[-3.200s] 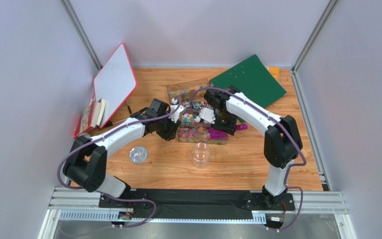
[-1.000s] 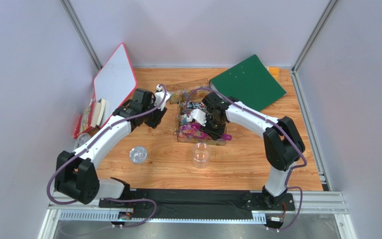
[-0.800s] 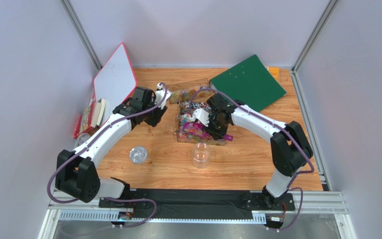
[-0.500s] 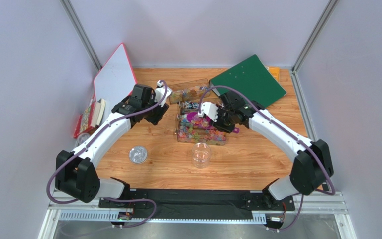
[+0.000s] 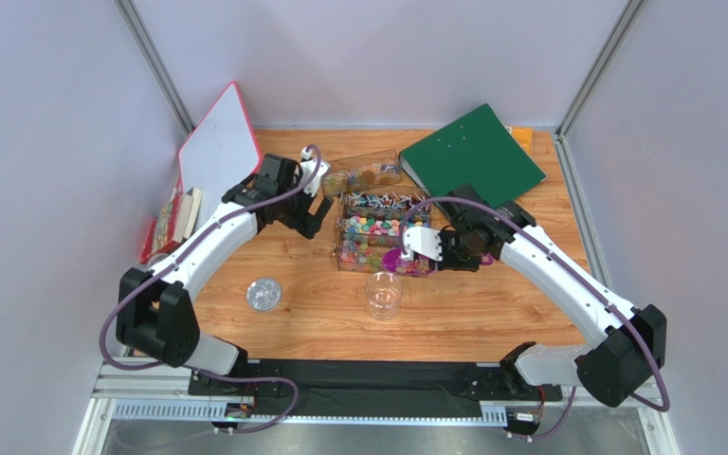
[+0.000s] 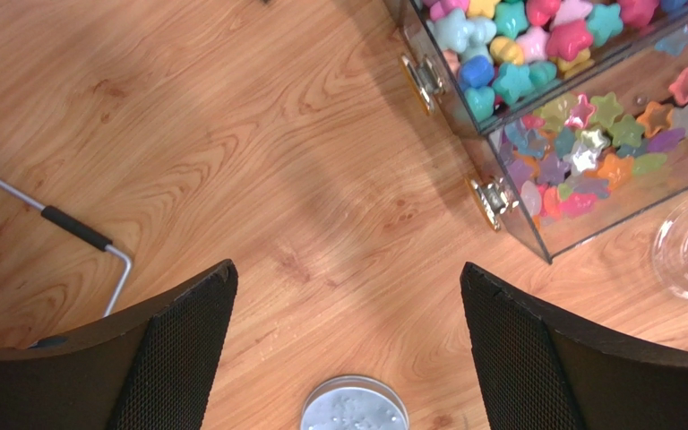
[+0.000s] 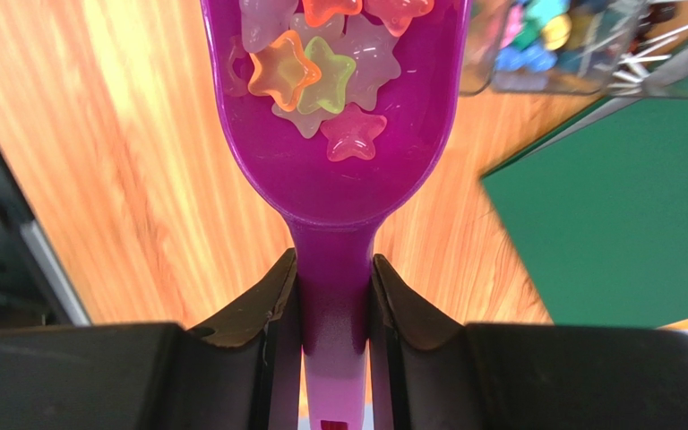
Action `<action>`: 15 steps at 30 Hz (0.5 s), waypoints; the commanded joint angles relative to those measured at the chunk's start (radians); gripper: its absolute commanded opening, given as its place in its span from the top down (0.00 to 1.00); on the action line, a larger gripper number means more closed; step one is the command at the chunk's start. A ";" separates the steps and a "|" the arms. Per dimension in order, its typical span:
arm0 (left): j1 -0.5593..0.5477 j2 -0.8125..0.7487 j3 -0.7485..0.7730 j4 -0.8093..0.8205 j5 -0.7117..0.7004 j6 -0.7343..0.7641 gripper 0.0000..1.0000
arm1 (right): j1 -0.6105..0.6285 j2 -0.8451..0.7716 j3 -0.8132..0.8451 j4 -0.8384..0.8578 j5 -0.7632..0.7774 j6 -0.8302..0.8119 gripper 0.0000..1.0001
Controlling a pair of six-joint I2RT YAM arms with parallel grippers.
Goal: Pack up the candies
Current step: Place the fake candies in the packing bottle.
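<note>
Star-shaped candies (image 5: pixel 374 234) in mixed bright colours fill a clear box (image 6: pixel 505 195) in the middle of the table. My right gripper (image 7: pixel 334 269) is shut on the handle of a purple scoop (image 7: pixel 339 170). The scoop carries several candies (image 7: pixel 321 72). In the top view the scoop (image 5: pixel 401 260) hangs over the box's near right corner, just above and behind an open clear jar (image 5: pixel 383 295). My left gripper (image 6: pixel 346 278) stands wide open with nothing in it, over bare wood left of the box (image 5: pixel 316 204).
A round metal lid (image 5: pixel 263 294) lies near left, in front of the left gripper (image 6: pixel 354 408). A green folder (image 5: pixel 472 152) lies back right, a whiteboard (image 5: pixel 218 156) and books (image 5: pixel 173 223) at the left. A second clear box (image 5: pixel 363 175) sits behind the candy box.
The right arm has drawn the loaded scoop out of the box toward its near right corner, near the jar. The left gripper's jaws have spread wide and it shifted slightly toward the back.
</note>
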 commanded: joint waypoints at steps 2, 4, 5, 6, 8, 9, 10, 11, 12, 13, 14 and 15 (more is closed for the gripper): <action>0.017 0.058 0.108 -0.123 0.145 -0.007 0.00 | 0.028 -0.041 0.056 -0.183 0.092 -0.170 1.00; 0.021 0.022 0.073 -0.077 0.185 -0.031 0.00 | 0.044 -0.041 0.065 -0.200 0.109 -0.201 1.00; 0.021 0.016 0.070 -0.073 0.201 -0.025 0.00 | 0.050 -0.036 0.071 -0.214 0.150 -0.216 1.00; 0.021 0.022 0.076 -0.076 0.207 -0.031 0.00 | 0.062 -0.020 0.089 -0.223 0.174 -0.221 1.00; 0.021 0.050 0.094 -0.093 0.173 -0.042 0.00 | 0.071 0.013 0.119 -0.246 0.188 -0.216 1.00; 0.021 0.056 0.097 -0.094 0.155 -0.051 0.00 | 0.085 0.025 0.149 -0.255 0.207 -0.213 1.00; 0.021 0.062 0.101 -0.091 0.134 -0.065 0.00 | 0.090 0.037 0.160 -0.267 0.213 -0.212 1.00; 0.021 0.068 0.101 -0.082 0.102 -0.082 0.00 | 0.096 0.057 0.171 -0.276 0.219 -0.210 1.00; 0.021 0.067 0.101 -0.076 0.097 -0.080 0.00 | 0.114 0.071 0.194 -0.286 0.251 -0.202 1.00; 0.021 0.059 0.099 -0.062 0.097 -0.082 0.00 | 0.122 0.083 0.208 -0.306 0.263 -0.198 1.00; 0.021 0.055 0.093 -0.056 0.087 -0.083 0.00 | 0.129 0.105 0.220 -0.316 0.270 -0.193 1.00; 0.021 0.050 0.091 -0.053 0.083 -0.077 0.00 | 0.145 0.114 0.232 -0.326 0.289 -0.184 1.00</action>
